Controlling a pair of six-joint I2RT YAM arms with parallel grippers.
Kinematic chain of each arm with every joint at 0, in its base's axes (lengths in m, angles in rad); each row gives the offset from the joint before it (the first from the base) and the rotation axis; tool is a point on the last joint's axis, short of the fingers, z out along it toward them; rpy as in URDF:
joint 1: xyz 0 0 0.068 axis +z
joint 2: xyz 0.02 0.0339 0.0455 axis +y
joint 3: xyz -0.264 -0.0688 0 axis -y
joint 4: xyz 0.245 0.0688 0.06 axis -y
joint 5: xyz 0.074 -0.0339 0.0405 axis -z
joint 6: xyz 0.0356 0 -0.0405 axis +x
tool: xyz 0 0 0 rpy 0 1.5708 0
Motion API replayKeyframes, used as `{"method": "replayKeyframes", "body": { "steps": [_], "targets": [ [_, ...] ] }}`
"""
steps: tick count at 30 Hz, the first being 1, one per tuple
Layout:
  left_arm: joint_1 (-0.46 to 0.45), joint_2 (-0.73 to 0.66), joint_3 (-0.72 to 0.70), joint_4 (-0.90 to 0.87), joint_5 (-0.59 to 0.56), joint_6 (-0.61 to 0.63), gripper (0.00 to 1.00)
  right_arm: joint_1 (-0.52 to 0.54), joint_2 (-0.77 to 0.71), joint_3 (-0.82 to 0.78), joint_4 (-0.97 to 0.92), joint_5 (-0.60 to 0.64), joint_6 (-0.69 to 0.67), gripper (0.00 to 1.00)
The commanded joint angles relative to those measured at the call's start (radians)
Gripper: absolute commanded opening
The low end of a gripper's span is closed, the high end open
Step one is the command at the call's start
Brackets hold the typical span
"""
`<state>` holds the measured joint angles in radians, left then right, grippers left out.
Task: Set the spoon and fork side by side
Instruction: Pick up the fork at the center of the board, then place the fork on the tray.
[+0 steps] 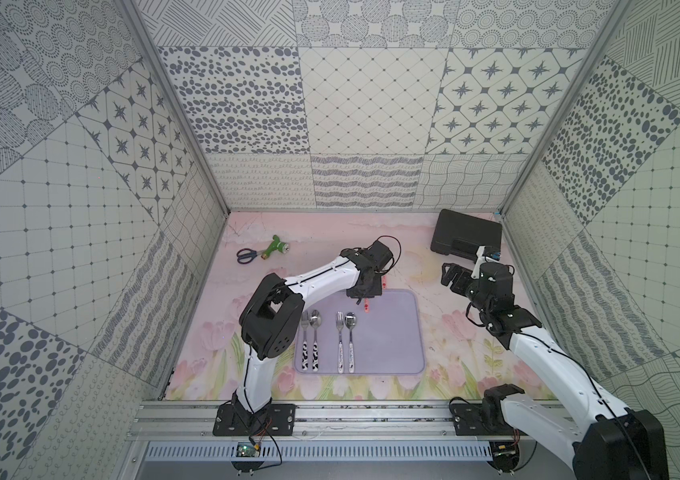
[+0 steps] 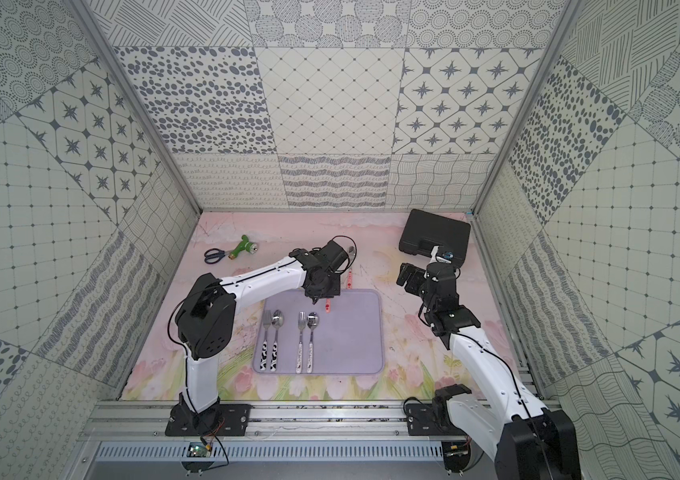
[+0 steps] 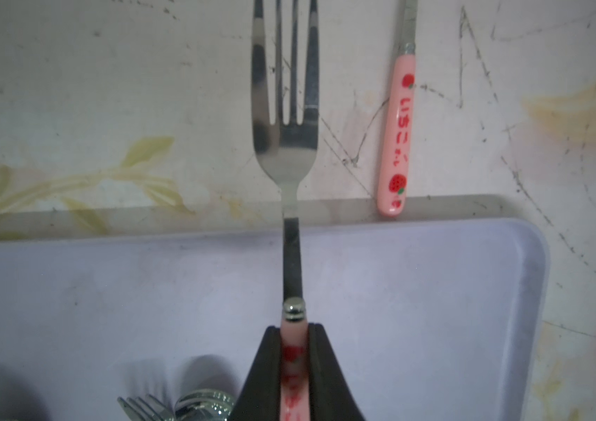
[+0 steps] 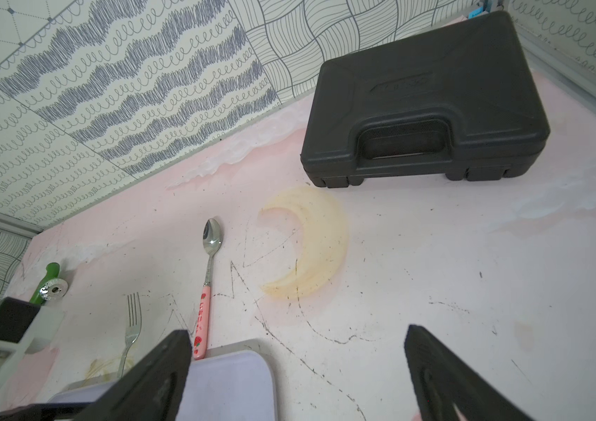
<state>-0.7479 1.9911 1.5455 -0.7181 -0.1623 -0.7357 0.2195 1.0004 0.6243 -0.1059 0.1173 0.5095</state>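
Fork (image 3: 285, 145) sits clamped by its pink handle in my left hand (image 3: 294, 335), over the far rim of the tray (image 3: 107, 291). The spoon (image 3: 395, 145) lies parallel on the bench (image 3: 107, 91), just to the fork's right. My right hand (image 4: 298, 339) gapes wide, farther off.

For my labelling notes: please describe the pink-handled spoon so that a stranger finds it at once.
Find the lilac tray mid-table. Just beyond its far rim, a spoon lies on the table, bowl toward the back wall. Alone among spoons, it has a pink strawberry handle; the two tray spoons have black-and-white ones.
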Motion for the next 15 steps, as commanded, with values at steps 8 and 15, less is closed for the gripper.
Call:
{"method": "replayKeyframes", "body": {
  "steps": [8, 15],
  "targets": [
    [-0.141, -0.120, -0.191, 0.075, -0.075, -0.155, 0.04, 0.006, -0.036, -0.009, 0.018, 0.024, -0.002, 0.97],
    [-0.222, -0.137, -0.252, 0.075, -0.095, -0.239, 0.04, 0.006, -0.034, -0.008, 0.017, 0.028, -0.002, 0.97]
  ]
}}
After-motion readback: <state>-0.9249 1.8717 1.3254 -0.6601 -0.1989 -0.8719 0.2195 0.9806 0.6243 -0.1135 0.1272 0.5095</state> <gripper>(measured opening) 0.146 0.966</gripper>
